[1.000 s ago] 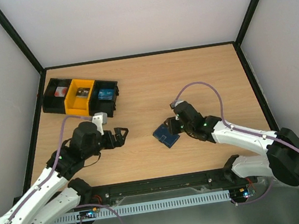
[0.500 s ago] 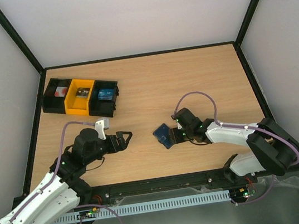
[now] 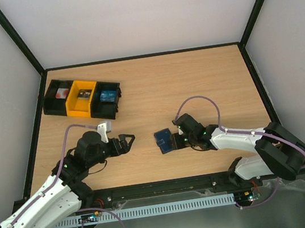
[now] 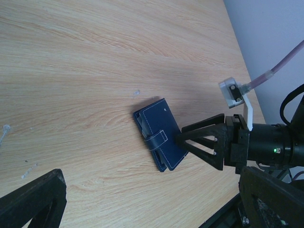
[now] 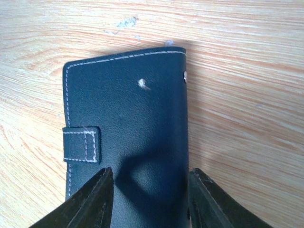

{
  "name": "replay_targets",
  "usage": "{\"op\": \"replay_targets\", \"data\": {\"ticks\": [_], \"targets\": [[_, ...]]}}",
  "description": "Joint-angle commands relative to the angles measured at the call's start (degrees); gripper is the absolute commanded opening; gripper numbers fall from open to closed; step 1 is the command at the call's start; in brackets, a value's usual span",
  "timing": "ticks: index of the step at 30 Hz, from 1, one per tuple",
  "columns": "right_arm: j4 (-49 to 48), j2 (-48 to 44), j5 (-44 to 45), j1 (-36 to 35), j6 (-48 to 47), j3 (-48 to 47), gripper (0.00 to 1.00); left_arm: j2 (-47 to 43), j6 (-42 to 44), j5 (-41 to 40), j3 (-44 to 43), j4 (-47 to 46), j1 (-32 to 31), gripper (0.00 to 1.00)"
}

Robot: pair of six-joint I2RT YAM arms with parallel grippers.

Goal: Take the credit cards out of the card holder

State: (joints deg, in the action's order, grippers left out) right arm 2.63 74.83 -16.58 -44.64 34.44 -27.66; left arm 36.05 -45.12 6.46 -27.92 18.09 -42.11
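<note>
Toward the near edge of the table (image 3: 193,79), slightly right of its middle, find the card holder (image 3: 164,141): flat on the wood, folded shut, closing tab (image 5: 81,144) wrapped over one long edge. Well apart from every side edge, probably laid so for reach from both arms. No cards on show, none out.

Look next at the right gripper (image 5: 151,173), set low over the near end of the cover with jaws apart: one tip over the tab side, the other just at the opposite edge, shadow cast on the cover. Seems meant to pin or steady the holder, perhaps to square it up for a proper hold. Cannot tell from any view whether touching or just above. From the left wrist view, reads as tips right at the holder's long edge opposite the tab.

Off toward the left edge, note the left gripper (image 3: 126,140), spread wide, holding nothing, aimed across at the holder and clear of it. Likely on standby to lift the tab or draw cards once pinned.

At the far left corner, see the row of bins (image 3: 81,99), black and yellow, small items inside, too small to name. No part in this job, by the look of it.

As for writing: none readable. Only white stitching (image 5: 123,58) round cover and tab, a small metal stud (image 5: 184,74) by one edge, a pale speck (image 5: 142,84) on the cover. No brand or label legible on holder, bins or arms.
</note>
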Motion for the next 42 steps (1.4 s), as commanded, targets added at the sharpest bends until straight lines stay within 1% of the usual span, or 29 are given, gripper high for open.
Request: {"op": "replay_targets", "data": {"ticks": [1,5,9,14,19,22,24,27,31,33,34,38,42], "targets": [[-4.32,1.44,0.25,-0.58,1.72,1.58,0.41,-0.9,-0.66,-0.04,1.06,-0.82,-0.26,1.0],[-5.13,2.2,0.57,-0.92,1.69,2.08,0.34,-0.86,-1.08,-0.14,1.11,-0.52,-0.26,0.99],[-6.77,2.2,0.55,-1.0,3.67,2.98,0.31,-1.09,-1.71,-0.22,1.3,-0.87,-0.27,0.98],[-8.7,4.77,0.39,-1.07,4.17,3.87,0.31,-1.23,-1.72,0.07,1.65,-1.68,-0.34,0.96],[-8.42,6.08,1.48,-1.09,4.83,3.41,0.32,-0.64,-1.55,0.18,1.51,-1.15,-0.39,0.95],[-9.02,6.72,0.15,-1.1,4.61,2.88,0.32,-0.71,-2.16,0.04,1.61,-1.67,-0.67,0.94],[-11.46,6.88,-0.99,-1.15,4.34,3.39,0.32,-0.53,-2.84,0.05,1.83,-2.53,-0.94,0.94],[-15.29,8.6,-1.6,-1.11,5.07,4.83,0.27,0.45,-3.61,0.7,1.71,-4.06,-1.22,0.94],[-18.2,9.64,-4.15,-1.13,6.3,5.67,0.13,1.49,-5.29,0.75,2.76,-6.9,-1.93,0.92],[-17.53,8.58,-4.18,-1.09,6.3,5.32,0.05,2.3,-6.09,0.68,3.56,-8.61,-2.41,0.92],[-17.12,7.9,-4.09,-1.1,6.46,5.09,0.02,2.75,-6.38,0.66,3.92,-9.28,-2.51,0.91],[-17.53,3.49,-5.56,-1.36,8.52,5.53,0.02,4.67,-7.53,1.17,4.72,-11.37,-3.16,0.87],[-18.24,-0.35,-7.11,-2.27,11.05,5.56,0.02,5.13,-8.68,1.85,6.8,-14.52,-3.75,0.81]]}}
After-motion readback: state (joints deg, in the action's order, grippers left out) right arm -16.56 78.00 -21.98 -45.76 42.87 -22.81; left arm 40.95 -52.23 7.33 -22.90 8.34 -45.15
